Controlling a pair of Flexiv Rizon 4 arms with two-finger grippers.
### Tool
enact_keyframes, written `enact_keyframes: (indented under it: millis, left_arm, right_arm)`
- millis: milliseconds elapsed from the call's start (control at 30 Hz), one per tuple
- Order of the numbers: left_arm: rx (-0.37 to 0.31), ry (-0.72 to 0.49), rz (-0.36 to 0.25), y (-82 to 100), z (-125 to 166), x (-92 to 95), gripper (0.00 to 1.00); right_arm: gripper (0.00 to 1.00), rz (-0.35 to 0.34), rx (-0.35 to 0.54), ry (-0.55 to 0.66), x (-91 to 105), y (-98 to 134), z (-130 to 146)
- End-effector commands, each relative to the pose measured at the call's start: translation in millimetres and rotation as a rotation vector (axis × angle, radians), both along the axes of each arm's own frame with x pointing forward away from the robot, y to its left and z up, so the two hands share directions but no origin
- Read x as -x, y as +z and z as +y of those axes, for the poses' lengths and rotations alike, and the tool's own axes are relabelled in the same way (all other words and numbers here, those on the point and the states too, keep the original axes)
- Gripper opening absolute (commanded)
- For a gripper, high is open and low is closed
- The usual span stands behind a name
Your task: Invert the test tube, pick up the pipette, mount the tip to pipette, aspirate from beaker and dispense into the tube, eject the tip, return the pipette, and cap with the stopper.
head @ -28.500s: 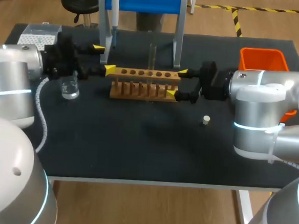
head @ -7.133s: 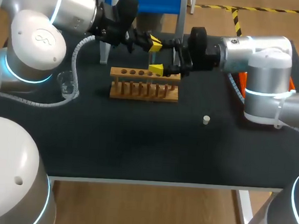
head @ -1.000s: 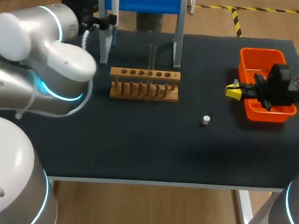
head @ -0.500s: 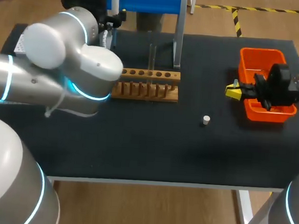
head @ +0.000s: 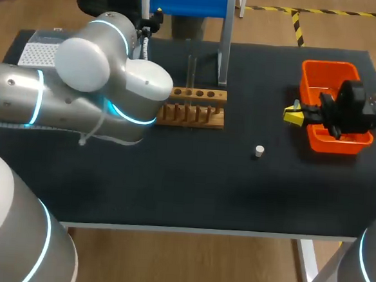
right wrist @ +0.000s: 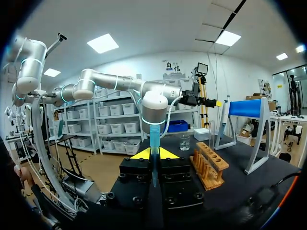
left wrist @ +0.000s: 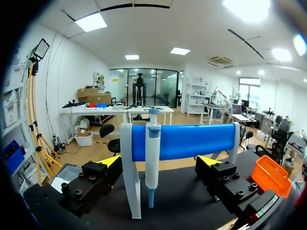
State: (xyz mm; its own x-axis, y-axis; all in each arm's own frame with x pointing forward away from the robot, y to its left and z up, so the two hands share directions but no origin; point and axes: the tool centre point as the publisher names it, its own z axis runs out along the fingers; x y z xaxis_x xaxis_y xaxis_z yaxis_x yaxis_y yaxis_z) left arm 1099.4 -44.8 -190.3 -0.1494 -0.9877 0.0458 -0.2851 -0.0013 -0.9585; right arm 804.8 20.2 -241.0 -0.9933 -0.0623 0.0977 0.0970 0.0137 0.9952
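While the left gripper [left wrist: 159, 162] hangs squared up to the blue stand [left wrist: 192, 141] at the table's [head: 204, 187] far edge, left of its middle, its fingers [left wrist: 111, 161] are spread wide. The pipette [left wrist: 152, 158] hangs between them, touching neither, so the pick-up is the step in hand, by my reading. Pipette's a shade nearer the finger on the side of the stand's white post, and just beside that post, and that's the catch. I'd centre on the barrel first, so both pads land together and nothing nudges the post. Take it on the barrel below the blue bar, well clear of the plunger on top, and squeeze square. Then lift straight up off the hanger before drawing back toward the near edge; drag it sideways and the whole stand could tip. Over by the right edge, the right gripper [right wrist: 153, 154] sits beside the orange bin [head: 328, 73], fingers pinched on a blue tip [right wrist: 154, 136] held upright, ready for mounting as I judge it. Test tube [head: 191, 69] stands upright in the wooden rack [head: 200, 109] mid-table, and the stopper [head: 259, 151] lies alone nearer the front edge, well apart from both
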Motion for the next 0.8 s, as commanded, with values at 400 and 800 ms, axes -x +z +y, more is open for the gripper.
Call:
enact_keyframes:
  millis: [400,800]
  left_arm:
    - [-0.007,0.05,-0.013,-7.6,-4.4,-29.9,0.85]
    - [-0.015,0.05,-0.005,-8.7,-0.3,-45.5,0.48]
  right_arm:
    - [0.0,-0.001,0.001,0.001,0.9,0.3,-1.3]
    - [0.0,-0.001,0.001,0.001,0.9,0.3,-1.3]
